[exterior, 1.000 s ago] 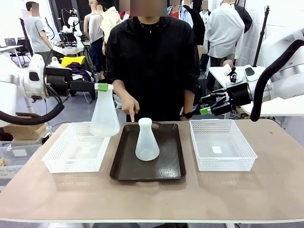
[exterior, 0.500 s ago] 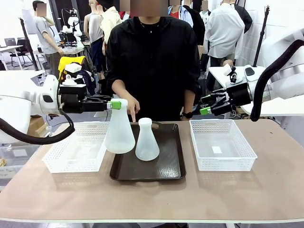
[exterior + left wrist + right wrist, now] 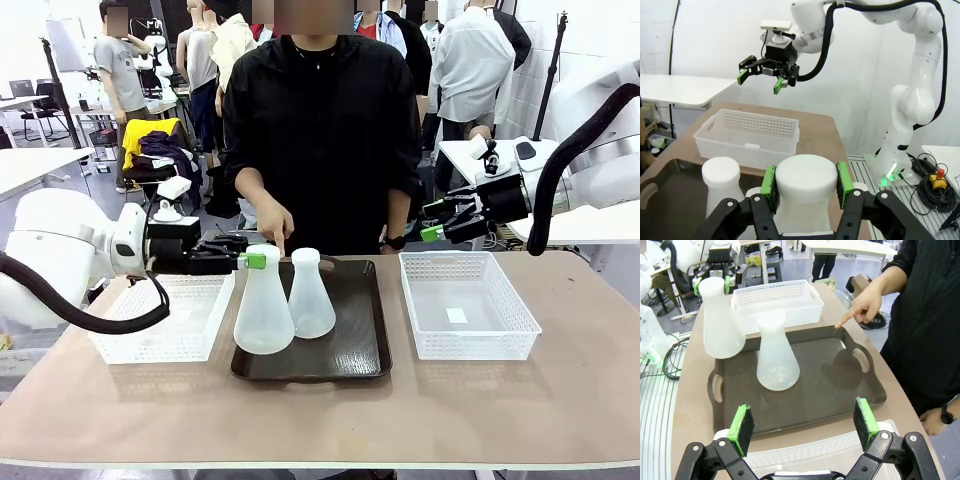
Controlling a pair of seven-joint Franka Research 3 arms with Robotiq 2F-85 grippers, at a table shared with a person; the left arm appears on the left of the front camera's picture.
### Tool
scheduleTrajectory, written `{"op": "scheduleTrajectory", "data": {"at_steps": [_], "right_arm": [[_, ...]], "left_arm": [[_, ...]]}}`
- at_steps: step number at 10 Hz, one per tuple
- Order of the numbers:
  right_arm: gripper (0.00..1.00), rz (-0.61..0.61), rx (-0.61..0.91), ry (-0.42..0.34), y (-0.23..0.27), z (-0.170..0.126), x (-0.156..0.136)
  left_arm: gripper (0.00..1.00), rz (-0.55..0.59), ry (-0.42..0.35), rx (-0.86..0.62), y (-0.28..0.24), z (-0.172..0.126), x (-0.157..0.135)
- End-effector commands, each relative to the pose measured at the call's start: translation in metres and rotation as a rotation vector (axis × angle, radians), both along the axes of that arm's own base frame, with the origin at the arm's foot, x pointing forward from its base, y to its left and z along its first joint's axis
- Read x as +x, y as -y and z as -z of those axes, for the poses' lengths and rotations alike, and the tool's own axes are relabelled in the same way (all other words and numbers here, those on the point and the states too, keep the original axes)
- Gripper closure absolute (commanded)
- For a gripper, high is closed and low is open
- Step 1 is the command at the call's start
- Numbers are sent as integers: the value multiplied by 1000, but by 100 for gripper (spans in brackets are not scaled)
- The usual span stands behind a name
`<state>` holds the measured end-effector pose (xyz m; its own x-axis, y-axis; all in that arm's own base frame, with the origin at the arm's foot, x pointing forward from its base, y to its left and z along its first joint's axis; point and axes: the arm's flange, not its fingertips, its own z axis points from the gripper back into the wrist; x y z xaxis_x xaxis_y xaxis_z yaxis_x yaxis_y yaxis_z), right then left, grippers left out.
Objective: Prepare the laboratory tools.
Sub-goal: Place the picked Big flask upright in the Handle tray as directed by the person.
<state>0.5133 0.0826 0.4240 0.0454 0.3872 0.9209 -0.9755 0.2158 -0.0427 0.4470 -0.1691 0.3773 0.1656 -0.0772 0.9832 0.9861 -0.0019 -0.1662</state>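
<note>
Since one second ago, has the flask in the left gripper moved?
Yes. The held flask moved right and down, from above the left basket to the tray.

My beige table (image 3: 520, 410), 3 things resting directly on it, 1 white mesh basket (image 3: 150, 335) at the left, dark brown handled tray (image 3: 355, 350) in the middle, 1 more white mesh basket (image 3: 468, 305) at the right, all just beside each other.
</note>
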Motion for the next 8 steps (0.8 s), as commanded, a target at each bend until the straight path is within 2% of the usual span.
{"op": "scheduleTrajectory", "data": {"at_steps": [1, 4, 8], "right_arm": [[0, -3, -4, -1, 0, 0, -1], [0, -3, -4, -1, 0, 0, -1], [0, -3, -4, -1, 0, 0, -1]], "left_arm": [[100, -22, 58, -33, 4, 12, 7], [100, -59, 103, -44, 0, 26, 9], [100, -66, 109, -53, 2, 35, 13]]}}
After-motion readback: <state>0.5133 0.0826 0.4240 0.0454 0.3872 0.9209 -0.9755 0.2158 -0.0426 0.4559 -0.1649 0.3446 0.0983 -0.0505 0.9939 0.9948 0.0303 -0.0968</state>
